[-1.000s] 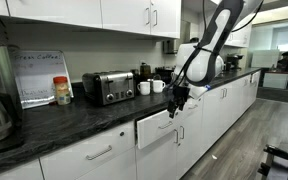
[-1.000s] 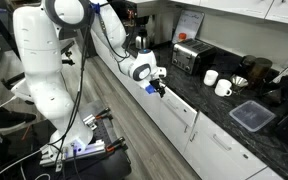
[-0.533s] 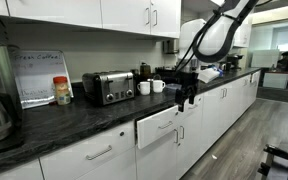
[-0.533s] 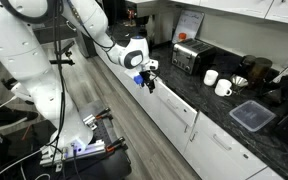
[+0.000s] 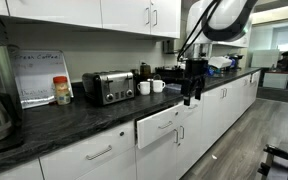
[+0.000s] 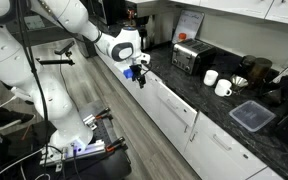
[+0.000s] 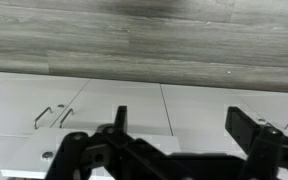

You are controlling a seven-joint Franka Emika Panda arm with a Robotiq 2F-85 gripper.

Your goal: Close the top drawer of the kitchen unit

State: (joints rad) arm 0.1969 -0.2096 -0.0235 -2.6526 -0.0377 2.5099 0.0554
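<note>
The top drawer [image 5: 162, 128] has a white front and a silver bar handle. It stands out a little from the kitchen unit [image 5: 219, 110], under the dark speckled countertop [image 5: 74, 118]. It also shows in an exterior view [image 6: 177, 107]. My gripper [image 5: 191, 96] hangs in the air beyond the drawer, apart from it, pointing down, and also shows in an exterior view [image 6: 137, 77]. In the wrist view the gripper [image 7: 184, 125] is open and empty, over white cabinet fronts [image 7: 124, 100].
On the countertop stand a toaster [image 5: 109, 87], two white mugs [image 5: 150, 87], a jar [image 5: 62, 90] and a grey container [image 6: 252, 115]. A cabinet door with vertical handles [image 7: 52, 117] shows below me. Grey wood floor [image 6: 104, 110] runs along the unit.
My gripper has risen and moved away from the drawer front along the unit. The drawer looks unchanged.
</note>
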